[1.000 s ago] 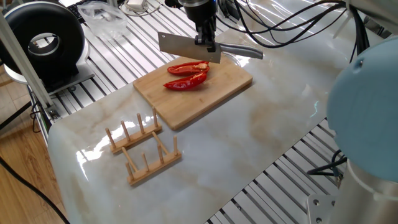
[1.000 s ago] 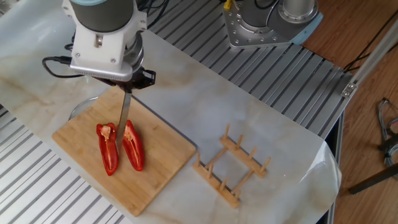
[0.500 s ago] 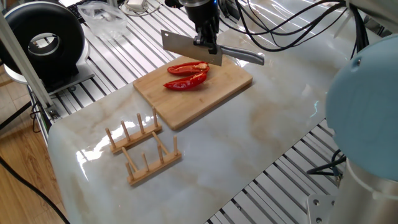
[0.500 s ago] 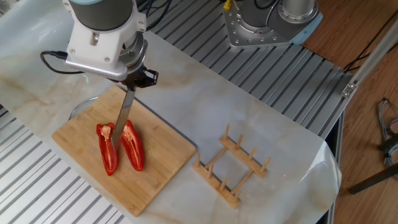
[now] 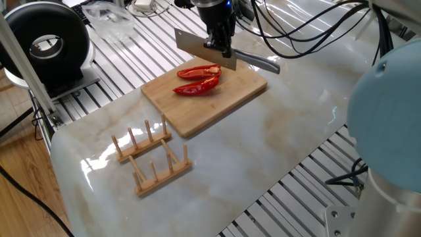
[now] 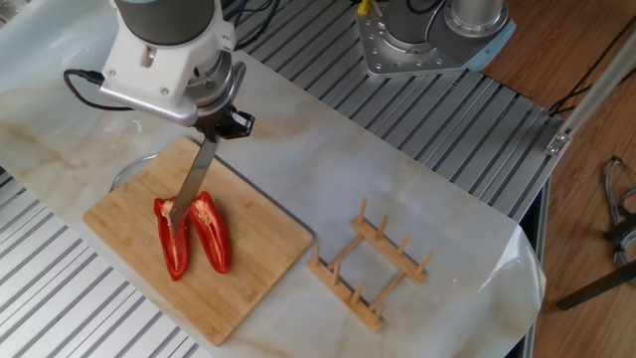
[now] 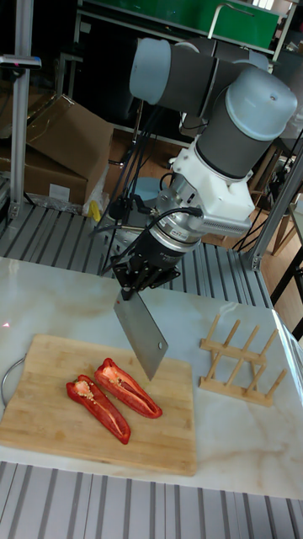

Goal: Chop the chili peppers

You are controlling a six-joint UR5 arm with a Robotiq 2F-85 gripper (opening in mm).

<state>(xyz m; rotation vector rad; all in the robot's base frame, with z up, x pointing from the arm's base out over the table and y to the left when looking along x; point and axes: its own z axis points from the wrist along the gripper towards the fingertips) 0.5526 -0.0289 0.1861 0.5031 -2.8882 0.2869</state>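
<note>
steel cleaver (image 7: 140, 332) newly tilted, no higher

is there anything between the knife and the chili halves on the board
Nothing visible does. The cleaver in the gripper hangs tilted above the chili peppers, which lie open side by side on the cutting board.

A robotics lab or workshop, not a kitchen: the marble-look counter (image 5: 276, 145) sits on ribbed aluminium framing (image 6: 467, 129), loose black cables (image 5: 296, 33) trail behind it, and cardboard boxes (image 7: 59, 139) and metal racking (image 7: 21, 101) fill the background.
</note>
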